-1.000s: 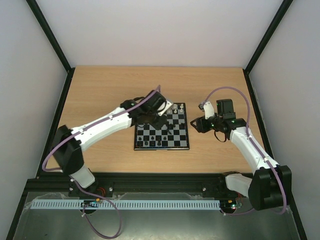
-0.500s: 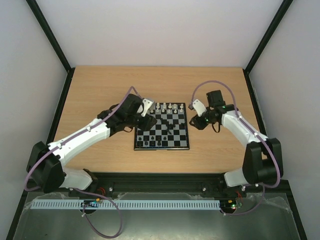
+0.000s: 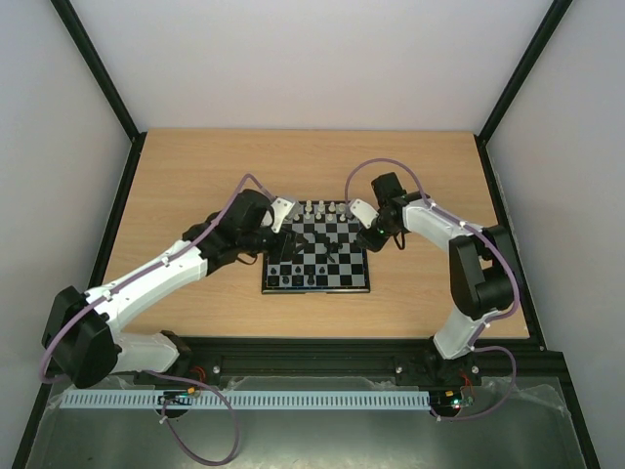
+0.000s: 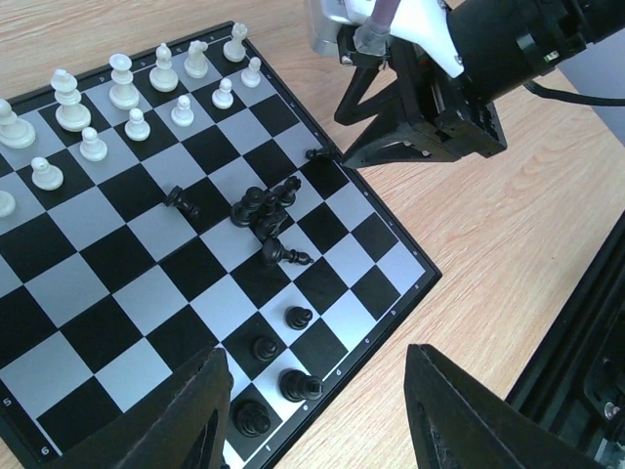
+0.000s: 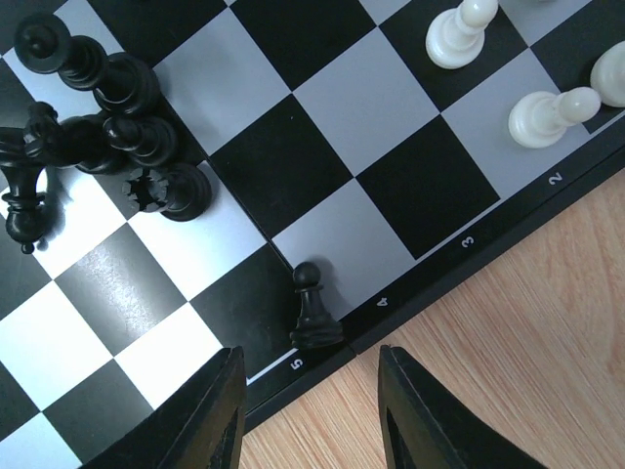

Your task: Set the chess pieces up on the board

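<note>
- The board (image 4: pixel 59 283) on the worktop (image 3: pixel 195 176) holds white chess pieces (image 4: pixel 122 80) in two rows, a toppled black heap (image 4: pixel 264 210), several upright black pieces (image 4: pixel 298 384) and one lone black pawn (image 5: pixel 312 311).
- Spread and empty: left end effector (image 4: pixel 314 366), right end effector (image 5: pixel 311 366).

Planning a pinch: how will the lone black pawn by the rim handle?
The black pawn looks tiny and thin, so probably light. Its glossy, tapered body may slip from the right fingers. Its round, narrow base suggests a nudge would tip or roll it.

The left end effector (image 4: pixel 314 357) hangs open over the board (image 4: pixel 59 293), with four upright black pieces (image 4: pixel 298 384) between its fingers. Just ahead lie toppled black pieces (image 4: pixel 264 207) in a heap. White pieces (image 4: pixel 127 93) stand beyond, to the left.
</note>
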You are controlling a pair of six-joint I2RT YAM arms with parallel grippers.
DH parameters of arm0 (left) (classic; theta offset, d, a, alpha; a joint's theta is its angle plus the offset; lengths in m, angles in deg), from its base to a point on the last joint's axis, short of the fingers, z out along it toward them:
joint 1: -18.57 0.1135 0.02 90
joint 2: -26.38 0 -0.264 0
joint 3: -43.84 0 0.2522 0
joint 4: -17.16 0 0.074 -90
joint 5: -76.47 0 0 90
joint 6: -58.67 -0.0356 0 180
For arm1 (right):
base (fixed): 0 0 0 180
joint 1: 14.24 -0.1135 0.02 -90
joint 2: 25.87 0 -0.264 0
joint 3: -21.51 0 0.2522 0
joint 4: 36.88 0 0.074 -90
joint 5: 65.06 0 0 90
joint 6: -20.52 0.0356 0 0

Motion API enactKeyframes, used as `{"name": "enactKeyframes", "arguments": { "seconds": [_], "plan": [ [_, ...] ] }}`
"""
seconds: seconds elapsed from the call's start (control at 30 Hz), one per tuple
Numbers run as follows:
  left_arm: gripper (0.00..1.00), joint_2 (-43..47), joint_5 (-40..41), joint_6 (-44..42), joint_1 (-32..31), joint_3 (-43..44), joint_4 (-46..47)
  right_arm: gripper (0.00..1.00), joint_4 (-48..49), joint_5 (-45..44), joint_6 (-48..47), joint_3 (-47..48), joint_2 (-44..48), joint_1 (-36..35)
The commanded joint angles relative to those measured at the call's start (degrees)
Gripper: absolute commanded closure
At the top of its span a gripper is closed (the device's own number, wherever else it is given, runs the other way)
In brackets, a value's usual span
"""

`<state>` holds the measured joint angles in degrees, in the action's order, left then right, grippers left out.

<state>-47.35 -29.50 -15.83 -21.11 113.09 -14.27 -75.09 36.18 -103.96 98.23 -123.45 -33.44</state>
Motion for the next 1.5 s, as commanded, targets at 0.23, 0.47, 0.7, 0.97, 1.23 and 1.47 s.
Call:
{"name": "enactKeyframes", "arguments": {
  "seconds": [0.23, 0.47, 0.7, 0.97, 1.23, 1.47],
  "plan": [
    [0.47, 1.38, -1.36, 0.71, 0.31, -1.49, 1.1, 0.66, -2.89, -0.14, -1.43, 2.2, -2.6, -0.68],
    [0.47, 1.65, -1.43, 1.1, 0.31, -2.31, 1.41, 0.67, -2.76, -0.39, -0.88, 3.07, -4.53, -0.94],
    [0.47, 1.89, -1.43, 1.06, 0.31, -2.65, 1.24, 0.7, -2.68, -0.63, -0.59, 3.44, -5.51, -0.97],
    [0.47, 2.17, -1.32, 1.28, 0.31, -3.28, 1.26, 0.73, -2.71, -0.98, -0.8, 3.27, -6.58, -1.04],
    [0.47, 2.01, -1.02, 1.58, 0.31, -3.28, 1.15, 0.81, -2.45, -1.01, -1.06, 2.62, -6.68, -1.14],
    [0.46, 1.02, -0.64, 8.21, 0.5, -2.55, 3.93, 0.86, -3.57, 0.52, 0.18, 1.28, -1.51, -1.16]
  ]
}}
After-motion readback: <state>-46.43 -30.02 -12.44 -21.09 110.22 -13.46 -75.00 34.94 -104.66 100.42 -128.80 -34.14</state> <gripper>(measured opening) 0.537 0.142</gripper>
